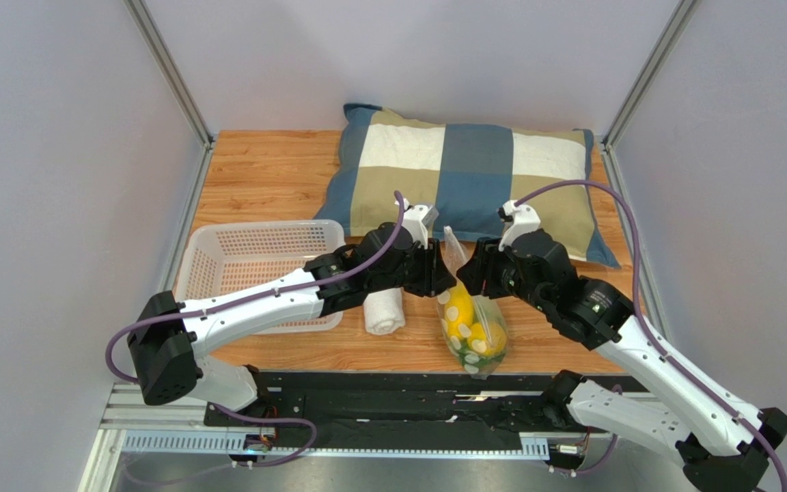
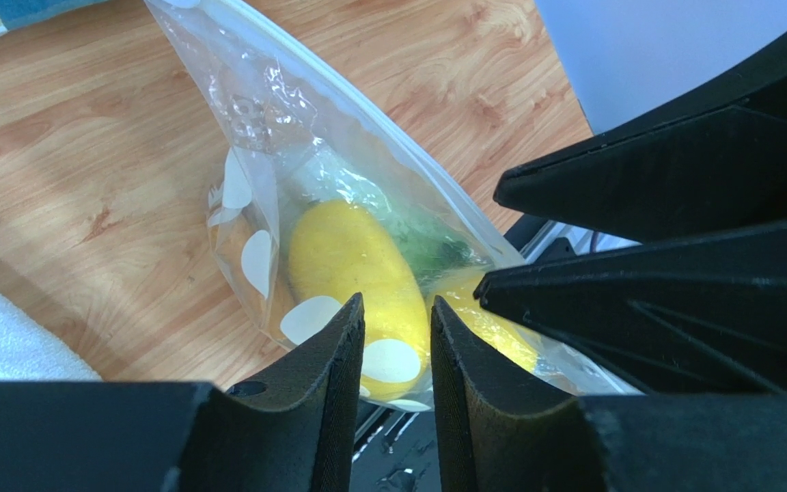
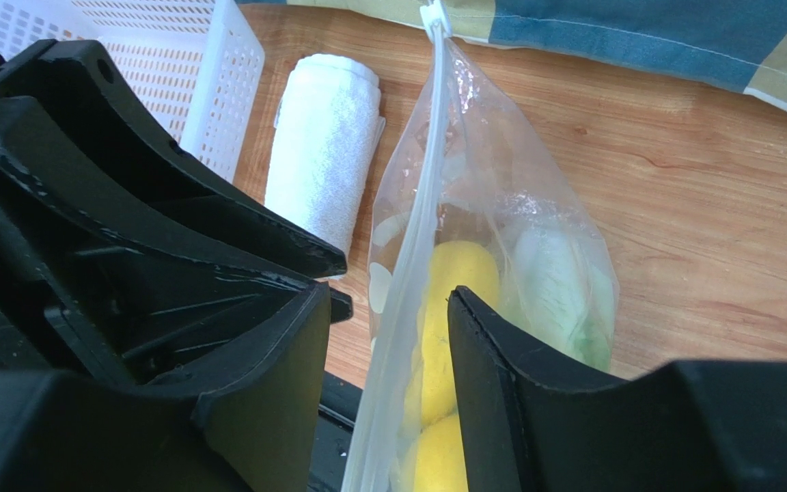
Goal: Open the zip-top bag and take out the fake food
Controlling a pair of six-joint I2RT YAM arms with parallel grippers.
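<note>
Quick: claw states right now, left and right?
Left claw: narrowly open, the zip-top bag just beyond its tips.
Right claw: open, with the bag's zipper edge running loosely through the gap.

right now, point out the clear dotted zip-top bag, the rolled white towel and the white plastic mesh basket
zip-top bag [image 1: 475, 330], top view, bulging middle
towel [image 1: 384, 311], top view, roll's middle
basket [image 1: 254, 258], top view, bare floor

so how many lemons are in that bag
2. One lemon lies in the middle of the zip-top bag; the other lemon lies beside it, toward the bag's near end. The green vegetable could hide more.
</note>
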